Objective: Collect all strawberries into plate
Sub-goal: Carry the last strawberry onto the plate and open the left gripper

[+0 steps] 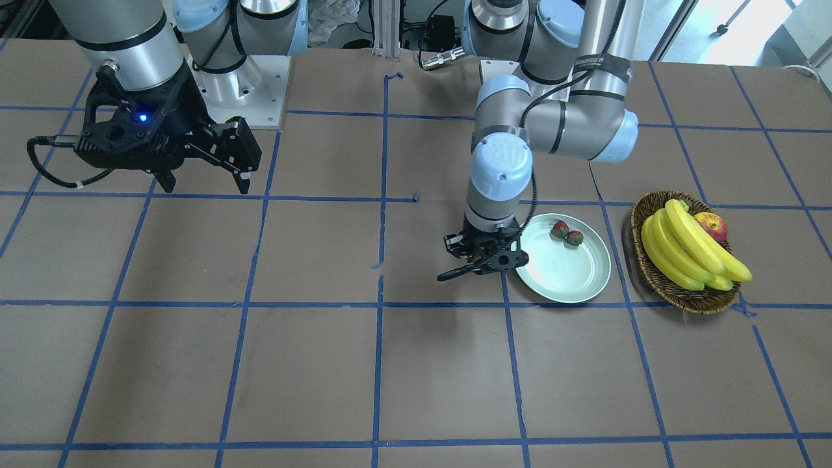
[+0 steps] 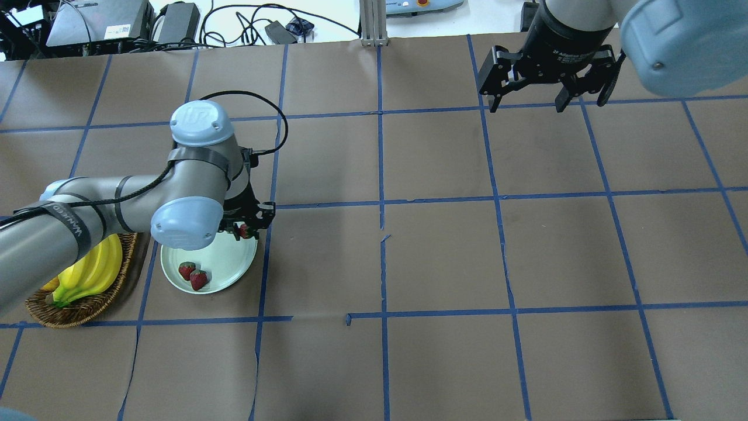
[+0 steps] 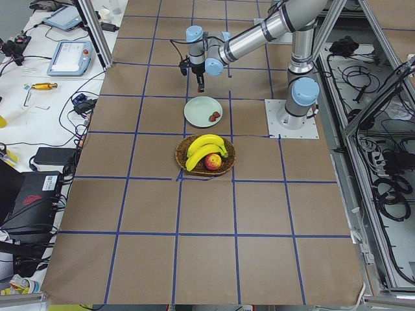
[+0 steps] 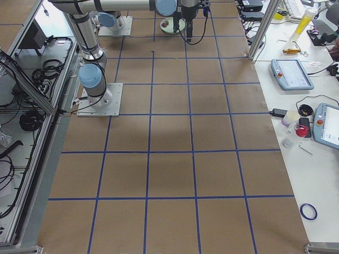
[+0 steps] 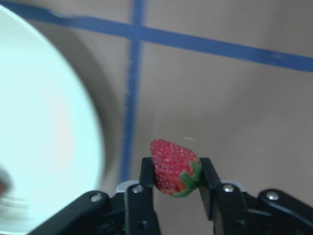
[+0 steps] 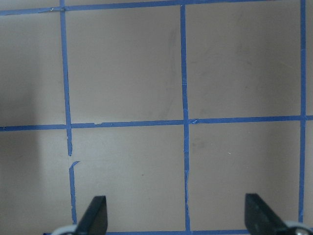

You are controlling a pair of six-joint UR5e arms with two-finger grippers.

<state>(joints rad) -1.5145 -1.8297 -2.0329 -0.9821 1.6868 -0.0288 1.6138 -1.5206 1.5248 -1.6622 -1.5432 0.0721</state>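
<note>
My left gripper (image 5: 176, 172) is shut on a red strawberry (image 5: 172, 166) with a green cap and holds it above the table just beside the rim of the pale green plate (image 5: 44, 117). In the overhead view the left gripper (image 2: 244, 229) hangs at the plate's (image 2: 234, 266) far right edge. Two more strawberries (image 2: 193, 275) lie in the plate near its left side; they also show in the front-facing view (image 1: 567, 233). My right gripper (image 2: 529, 96) is open and empty, high over the table far to the right; its fingertips (image 6: 95, 215) show in the right wrist view.
A brown wicker basket (image 2: 93, 304) with bananas (image 2: 87, 272) stands left of the plate. In the front-facing view the basket (image 1: 656, 276) also holds a red-yellow apple (image 1: 712, 226). Blue tape lines cross the brown table (image 2: 444, 257).
</note>
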